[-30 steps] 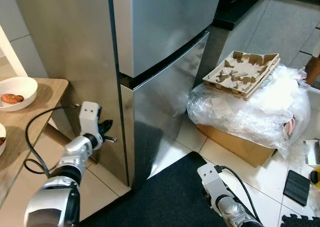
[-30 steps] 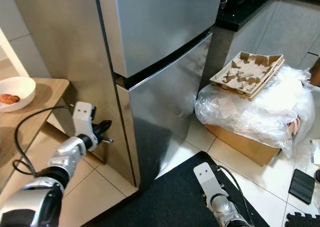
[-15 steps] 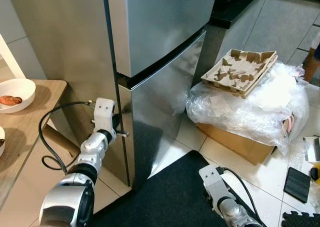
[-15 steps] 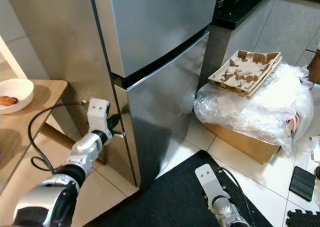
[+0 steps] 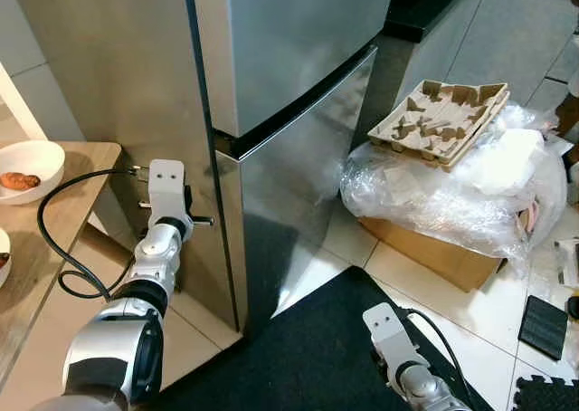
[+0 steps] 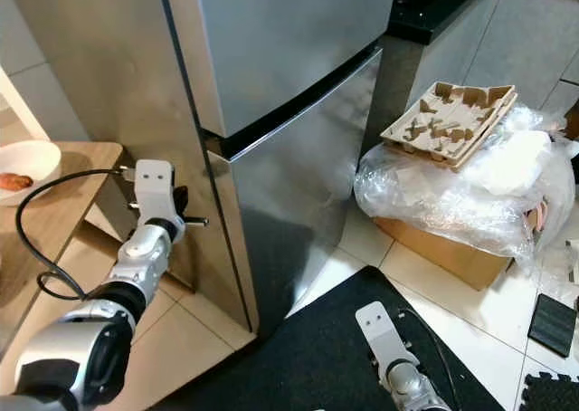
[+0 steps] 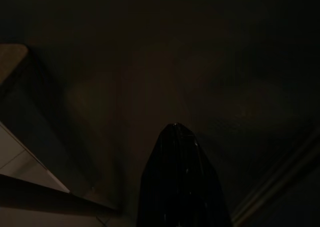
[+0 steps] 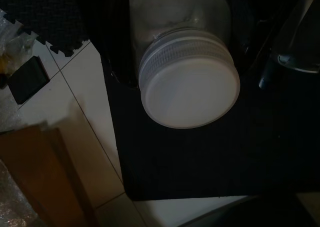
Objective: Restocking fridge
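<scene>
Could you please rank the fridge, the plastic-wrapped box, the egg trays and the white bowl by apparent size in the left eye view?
1. fridge
2. plastic-wrapped box
3. egg trays
4. white bowl, though the frame edge cuts it off, so its rank against the trays is unsure.

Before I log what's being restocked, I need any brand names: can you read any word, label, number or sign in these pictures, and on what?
No readable text.
Tall stainless-steel fridge: doors bare, no badge or sticker.
Clear plastic jar with white screw lid, carried at the right arm: lid plain, no label visible.
Brown moulded-pulp trays: unprinted.
Brown cardboard box under clear plastic wrap: no print visible.
</scene>
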Robot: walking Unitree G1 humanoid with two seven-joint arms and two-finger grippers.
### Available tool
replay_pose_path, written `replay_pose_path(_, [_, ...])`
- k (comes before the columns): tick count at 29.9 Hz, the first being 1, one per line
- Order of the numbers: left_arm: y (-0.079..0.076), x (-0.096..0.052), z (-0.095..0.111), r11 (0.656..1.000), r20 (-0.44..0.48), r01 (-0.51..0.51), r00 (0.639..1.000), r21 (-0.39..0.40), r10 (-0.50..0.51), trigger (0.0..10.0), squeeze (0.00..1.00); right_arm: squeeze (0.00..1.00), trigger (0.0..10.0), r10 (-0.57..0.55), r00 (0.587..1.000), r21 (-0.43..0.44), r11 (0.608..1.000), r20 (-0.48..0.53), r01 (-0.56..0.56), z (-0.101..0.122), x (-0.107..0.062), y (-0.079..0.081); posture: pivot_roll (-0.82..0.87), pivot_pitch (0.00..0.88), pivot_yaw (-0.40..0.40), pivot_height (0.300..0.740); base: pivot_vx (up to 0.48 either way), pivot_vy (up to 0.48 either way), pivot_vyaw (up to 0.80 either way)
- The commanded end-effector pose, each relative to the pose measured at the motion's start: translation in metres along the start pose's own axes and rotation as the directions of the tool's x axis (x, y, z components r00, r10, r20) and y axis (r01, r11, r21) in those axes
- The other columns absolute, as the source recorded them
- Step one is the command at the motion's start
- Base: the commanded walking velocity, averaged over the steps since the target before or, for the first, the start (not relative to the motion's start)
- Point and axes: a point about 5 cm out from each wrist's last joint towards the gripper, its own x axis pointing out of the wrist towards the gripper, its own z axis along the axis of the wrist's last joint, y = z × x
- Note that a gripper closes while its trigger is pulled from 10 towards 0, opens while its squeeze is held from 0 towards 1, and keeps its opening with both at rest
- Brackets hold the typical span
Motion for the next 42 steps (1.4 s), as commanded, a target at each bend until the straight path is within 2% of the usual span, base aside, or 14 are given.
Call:
replay_pose_path(1, [-0.001, -0.001, -0.005, 1.000, -0.024, -0.007, 1.000, -0.013, 0.006, 10.0, 0.00, 0.00, 10.0, -0.009, 1.000, 0.009, 1.000, -0.001, 0.009, -0.004, -0.001, -0.002, -0.11, 0.137, -0.029, 0.740, 0.000, 0.000, 0.00])
replay_pose_path(10, [-0.006, 0.002, -0.002, 0.999, -0.021, -0.010, 1.000, -0.032, 0.009, 10.0, 0.00, 0.00, 10.0, -0.005, 1.000, 0.002, 1.000, 0.007, 0.005, -0.002, -0.001, -0.003, -0.12, 0.155, -0.036, 0.740, 0.000, 0.000, 0.00])
replay_pose_path(17, [-0.017, 0.002, -0.003, 0.998, -0.017, 0.044, 0.999, -0.045, -0.045, 10.0, 0.00, 0.00, 10.0, -0.005, 1.000, -0.001, 1.000, 0.007, 0.005, -0.004, -0.002, -0.003, -0.11, 0.162, -0.035, 0.740, 0.000, 0.000, 0.00])
replay_pose_path(22, [-0.019, 0.003, -0.002, 0.998, -0.022, 0.047, 0.999, -0.036, -0.047, 10.0, 0.00, 0.00, 10.0, -0.005, 1.000, 0.000, 1.000, 0.004, 0.005, -0.006, -0.002, -0.001, -0.11, 0.168, -0.029, 0.740, 0.000, 0.000, 0.00])
replay_pose_path(30, [-0.017, 0.004, 0.001, 0.999, -0.028, 0.027, 0.999, -0.021, -0.028, 10.0, 0.00, 0.00, 10.0, -0.008, 1.000, 0.006, 1.000, 0.003, 0.008, -0.009, -0.004, 0.000, -0.13, 0.180, -0.026, 0.740, 0.000, 0.000, 0.00])
replay_pose_path(39, [-0.004, 0.005, 0.005, 1.000, -0.022, 0.010, 1.000, 0.002, -0.010, 10.0, 0.00, 0.00, 10.0, -0.005, 1.000, -0.006, 1.000, 0.007, 0.005, -0.014, -0.006, -0.003, -0.14, 0.197, -0.037, 0.740, 0.000, 0.000, 0.00])
replay_pose_path(42, [-0.004, 0.005, 0.007, 1.000, -0.018, 0.012, 1.000, 0.005, -0.012, 10.0, 0.00, 0.00, 10.0, -0.006, 1.000, -0.009, 1.000, 0.005, 0.006, -0.015, -0.007, -0.004, -0.14, 0.201, -0.039, 0.740, 0.000, 0.000, 0.00])
